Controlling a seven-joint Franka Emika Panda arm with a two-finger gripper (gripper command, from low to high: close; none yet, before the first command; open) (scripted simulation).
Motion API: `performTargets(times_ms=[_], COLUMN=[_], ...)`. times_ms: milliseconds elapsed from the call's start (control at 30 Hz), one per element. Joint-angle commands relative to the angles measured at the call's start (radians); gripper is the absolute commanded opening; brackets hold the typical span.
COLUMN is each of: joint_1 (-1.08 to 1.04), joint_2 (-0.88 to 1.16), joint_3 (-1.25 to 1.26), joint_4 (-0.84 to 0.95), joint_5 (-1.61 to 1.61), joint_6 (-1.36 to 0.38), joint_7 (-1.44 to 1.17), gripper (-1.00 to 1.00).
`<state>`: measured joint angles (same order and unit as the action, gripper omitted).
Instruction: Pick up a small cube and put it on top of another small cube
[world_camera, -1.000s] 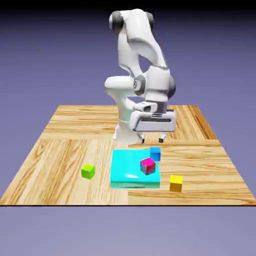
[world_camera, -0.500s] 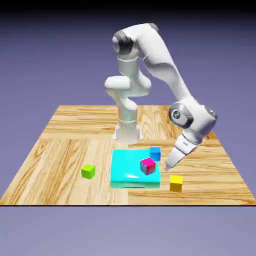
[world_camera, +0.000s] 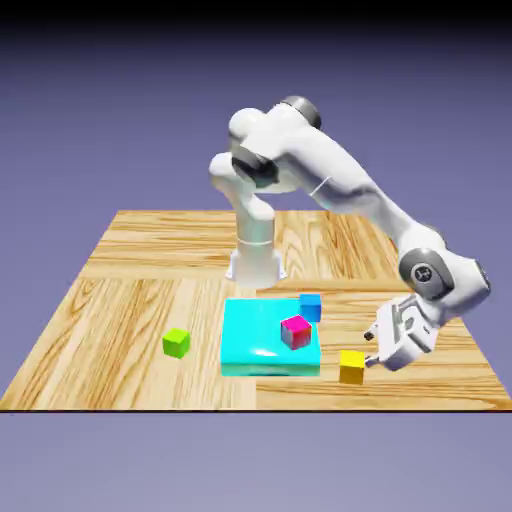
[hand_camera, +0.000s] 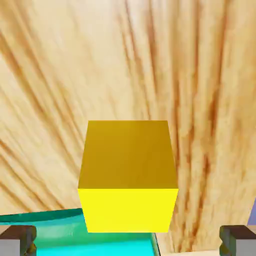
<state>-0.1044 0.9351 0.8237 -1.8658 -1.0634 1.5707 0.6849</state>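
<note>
Flanking yellow cube (hand_camera: 128, 175), end effector (world_camera: 372, 350) agape

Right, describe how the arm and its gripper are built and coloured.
The arm is glossy white with rounded links and dark grey joint caps. Its gripper is a boxy white hand with dark trim and two small grey fingertips. No cables show, but one joint cap bears a small light mark.

- Gripper (world_camera: 372, 350) sits low, just beside yellow cube (world_camera: 351, 366) on exterior view's right; fingers (hand_camera: 18, 239) spread wide, w/ room either side of the cube in hand view.
- Cyan slab (world_camera: 250, 340) lies near the cube's other side; prob. a narrow gap of bare table (world_camera: 130, 300) between.
- Magenta cube (world_camera: 295, 331) on slab, blue cube (world_camera: 310, 306) at its far edge.
- Lime-green cube (world_camera: 176, 343) stands well apart, open wood all around.
</note>
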Motion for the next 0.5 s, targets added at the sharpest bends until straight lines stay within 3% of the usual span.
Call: performTargets(times_ms=[0, 33, 167, 467], joint_1=[-0.004, -0.004, 0.034, -0.095], joint_2=[0.006, 0.006, -0.061, -0.384], joint_3=[-0.007, -0.007, 0.072, -0.097], joint_4=[-0.007, -0.007, 0.071, -0.213], joint_5=[-0.008, -0.008, 0.102, -0.099], joint_6=[0.010, 0.010, -0.092, 0.230], joint_7=[0.004, 0.004, -0.024, -0.120], gripper=[0.00, -1.00, -1.00, -1.00])
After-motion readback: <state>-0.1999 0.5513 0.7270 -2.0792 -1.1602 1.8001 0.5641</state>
